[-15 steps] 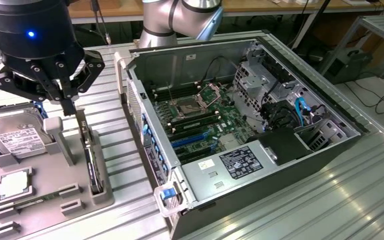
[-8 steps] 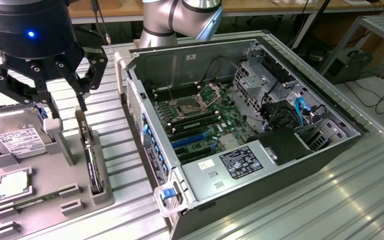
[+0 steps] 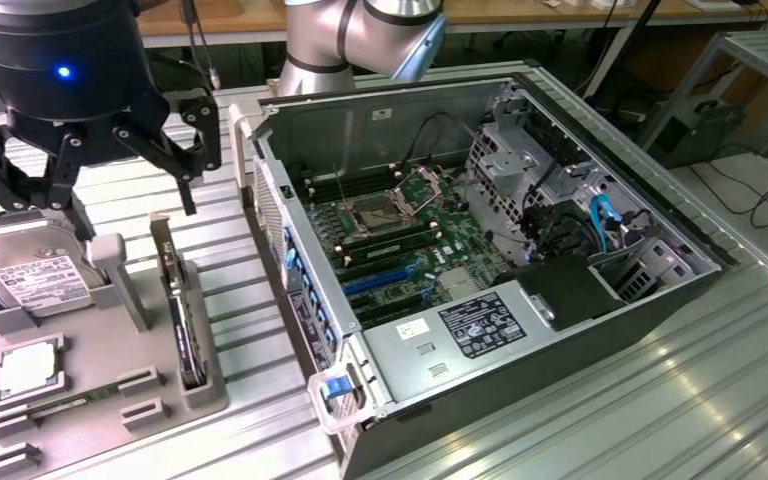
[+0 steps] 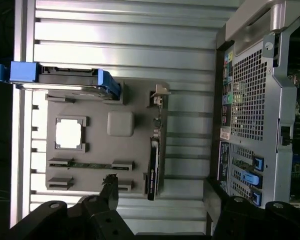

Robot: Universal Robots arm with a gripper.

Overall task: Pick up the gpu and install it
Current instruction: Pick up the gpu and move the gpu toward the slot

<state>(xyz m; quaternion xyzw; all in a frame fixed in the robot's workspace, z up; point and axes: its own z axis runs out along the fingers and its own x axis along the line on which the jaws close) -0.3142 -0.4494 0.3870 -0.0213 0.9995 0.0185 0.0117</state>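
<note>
The jaws are released: in the exterior view the two black fingers (image 3: 187, 165) stand wide apart with nothing between them. They hang above the grey holder (image 3: 117, 400), towards its far end, and they touch nothing.

The gpu (image 3: 179, 315) is not yet picked up. It stands on its long edge in a narrow slot of the holder, on the side nearest to the computer case (image 3: 344, 130). Its silver end bracket points to the far end of the holder, under the jaws. In the wrist view the gpu (image 4: 154, 172) is a thin dark strip, and one finger (image 4: 110, 189) is seen on each side of its line, apart from it.

On the same holder, to the exterior view's left, the hard drive (image 3: 24, 268) with a white label leans in its own place; in the wrist view the hard drive (image 4: 65, 76) shows blue rails at both ends. Nearer to the camera the small square CPU chip (image 3: 27, 368) lies flat in a frame.

The computer case lies open on the ribbed metal surface (image 3: 651, 400), just beside the holder. Inside it the motherboard (image 3: 411, 235) is visible, with blue slots (image 3: 384, 282) at its near part
</note>
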